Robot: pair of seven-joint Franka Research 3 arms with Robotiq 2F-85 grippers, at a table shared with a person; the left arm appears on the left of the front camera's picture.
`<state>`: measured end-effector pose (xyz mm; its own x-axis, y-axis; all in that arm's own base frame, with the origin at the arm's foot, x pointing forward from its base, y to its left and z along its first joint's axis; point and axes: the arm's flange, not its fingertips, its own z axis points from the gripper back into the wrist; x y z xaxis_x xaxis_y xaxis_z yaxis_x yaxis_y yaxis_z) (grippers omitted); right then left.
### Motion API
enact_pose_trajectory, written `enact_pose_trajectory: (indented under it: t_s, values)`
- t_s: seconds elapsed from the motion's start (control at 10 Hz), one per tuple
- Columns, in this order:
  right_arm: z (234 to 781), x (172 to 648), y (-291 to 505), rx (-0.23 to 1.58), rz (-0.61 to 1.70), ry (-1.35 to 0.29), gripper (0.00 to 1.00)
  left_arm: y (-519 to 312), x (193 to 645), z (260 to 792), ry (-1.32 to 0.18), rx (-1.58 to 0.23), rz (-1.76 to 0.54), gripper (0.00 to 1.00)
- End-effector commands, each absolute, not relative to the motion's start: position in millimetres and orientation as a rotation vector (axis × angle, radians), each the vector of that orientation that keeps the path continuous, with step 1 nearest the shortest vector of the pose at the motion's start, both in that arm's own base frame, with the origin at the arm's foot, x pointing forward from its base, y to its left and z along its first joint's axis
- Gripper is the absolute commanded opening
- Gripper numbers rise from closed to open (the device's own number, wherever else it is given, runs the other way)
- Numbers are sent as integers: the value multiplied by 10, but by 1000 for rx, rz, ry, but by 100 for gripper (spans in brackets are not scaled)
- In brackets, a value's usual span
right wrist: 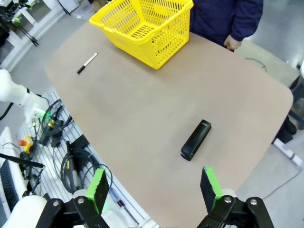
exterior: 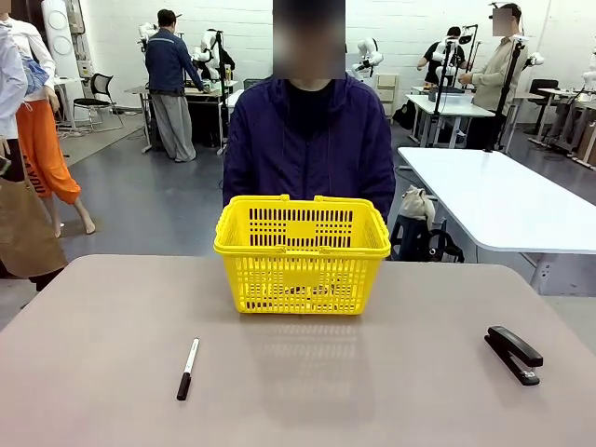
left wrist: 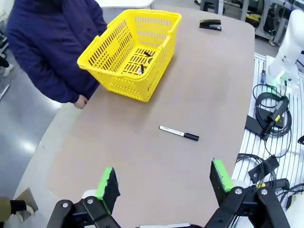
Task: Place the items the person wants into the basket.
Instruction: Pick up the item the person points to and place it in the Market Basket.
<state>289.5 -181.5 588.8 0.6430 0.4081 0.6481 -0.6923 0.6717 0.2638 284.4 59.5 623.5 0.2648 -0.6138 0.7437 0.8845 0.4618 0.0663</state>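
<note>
The yellow basket stands at the far middle of the table, right in front of the person in a dark hooded jacket. From the left wrist I look into the basket: a few small dark-and-white items lie on its floor, too small to tell apart. My left gripper hangs open high above the table's near side, nothing between its green pads. My right gripper is open too, high over the table edge and well short of the basket.
A white marker with a black cap lies near the front left of the table. A black stapler lies at the front right. One of the person's hands rests at the far table edge beside the basket. Cables lie beyond the robot-side edge.
</note>
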Motion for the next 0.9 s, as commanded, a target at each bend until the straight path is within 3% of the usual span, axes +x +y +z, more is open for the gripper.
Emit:
enact_pose_trajectory:
  t_s: [0.0,0.2,0.3,0.8]
  values:
    - [5884,2914,-1808,554,677,-615,100,731,2841,6162,-787,-443,-1015,100]
    - [5884,2914,-1808,554,677,-615,100,756,3029,6251,-762,-471,-1046,100]
    - [5884,2914,-1808,554,677,-615,100,768,2826,6207,-805,-430,-1016,100]
    - [5884,2914,-1808,554,677,-615,100,768,2826,6207,-805,-430,-1016,100]
